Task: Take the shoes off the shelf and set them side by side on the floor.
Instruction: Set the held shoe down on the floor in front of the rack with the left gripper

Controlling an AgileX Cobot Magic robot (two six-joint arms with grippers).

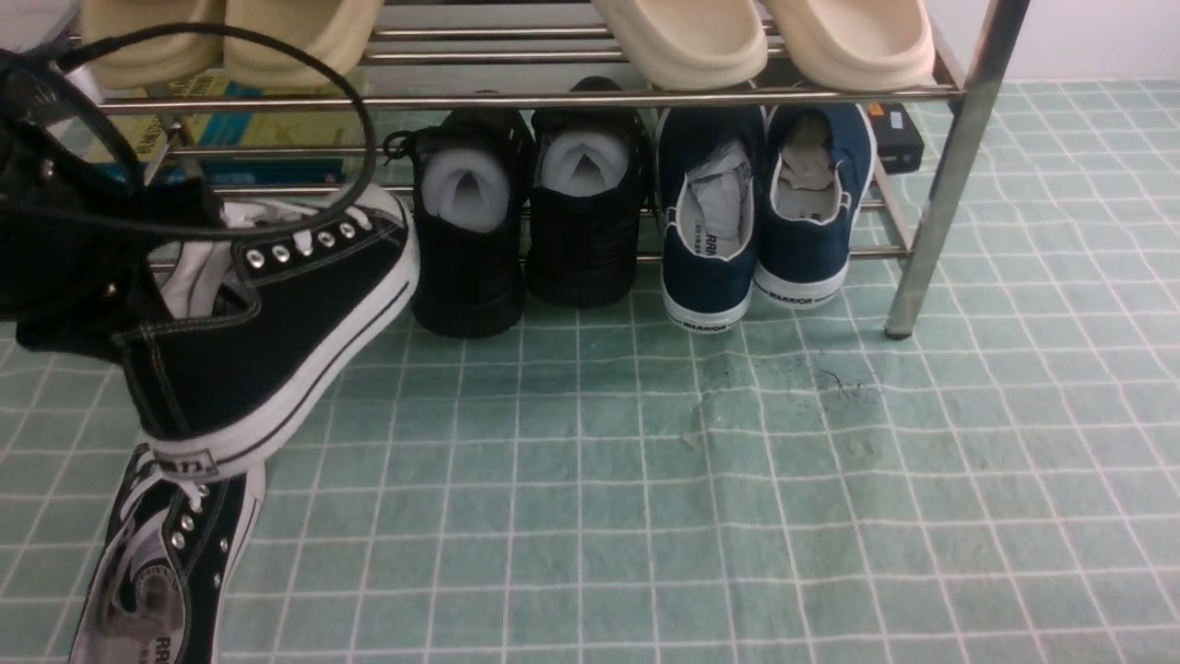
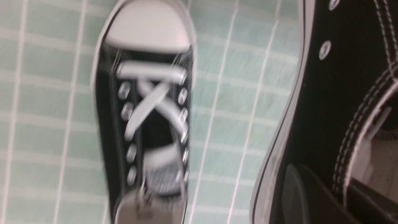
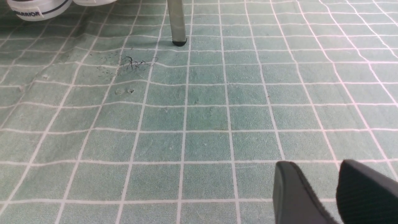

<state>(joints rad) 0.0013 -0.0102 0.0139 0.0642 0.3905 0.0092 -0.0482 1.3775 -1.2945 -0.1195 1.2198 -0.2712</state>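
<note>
My left gripper (image 1: 171, 277) is shut on the collar of one black canvas shoe (image 1: 277, 323) and holds it in the air at the left, toe tilted up towards the shelf (image 1: 959, 157). In the left wrist view one finger (image 2: 295, 193) lies outside that shoe's (image 2: 335, 77) side wall. The other black shoe (image 1: 166, 563) lies on the green gridded floor (image 1: 645, 480) right below, white toe cap and laces (image 2: 149, 109) showing. My right gripper (image 3: 314, 174) hangs low over bare floor, open, nothing between its fingers.
The shelf's lower tier holds a pair of all-black shoes (image 1: 470, 231) stuffed with white paper and navy slip-ons (image 1: 710, 231). Cream slippers (image 1: 765, 37) sit on the top tier. Boxes (image 1: 249, 129) stand behind the rack. A chrome leg (image 3: 176, 21) stands ahead of the right gripper.
</note>
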